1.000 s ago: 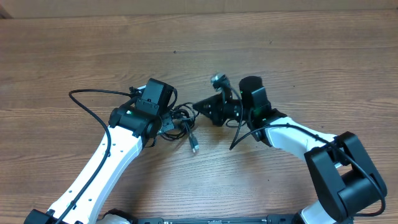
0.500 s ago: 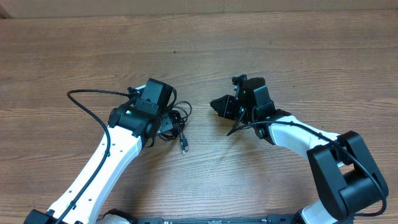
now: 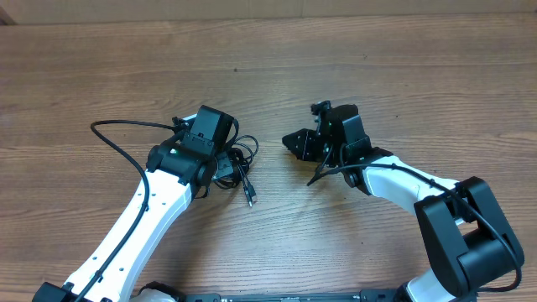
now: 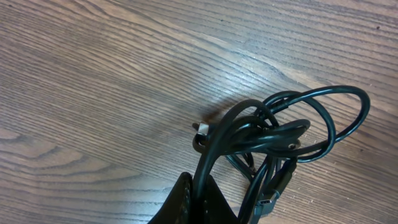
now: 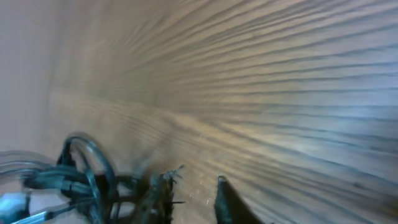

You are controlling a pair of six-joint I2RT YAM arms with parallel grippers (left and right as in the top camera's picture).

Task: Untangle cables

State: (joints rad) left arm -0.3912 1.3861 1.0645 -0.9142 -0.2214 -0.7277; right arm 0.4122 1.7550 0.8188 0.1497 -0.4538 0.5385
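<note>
The cables [image 3: 240, 161] lie as a small tangled bundle of thin black loops left of centre, with one plug end [image 3: 250, 200] trailing toward the front. In the left wrist view the loops [image 4: 292, 127] fan out ahead of my left gripper [image 4: 198, 188], which is shut on one strand of the bundle. A USB-type plug [image 4: 268, 204] hangs beside its fingers. My right gripper [image 3: 294, 141] stands a short way right of the bundle, apart from it. In the blurred right wrist view its fingertips [image 5: 222, 186] are parted with only bare wood between them, and the cables [image 5: 81, 177] show at lower left.
The wooden table [image 3: 377, 67] stretches all round. The left arm's own thicker black cable [image 3: 117, 138] arcs out to the left of its wrist. The right arm's white link [image 3: 403, 184] runs back toward the front right corner.
My right gripper has drawn back to the right, away from the bundle, and its jaws have parted. The loose plug end has slid slightly left. The left gripper has kept its hold.
</note>
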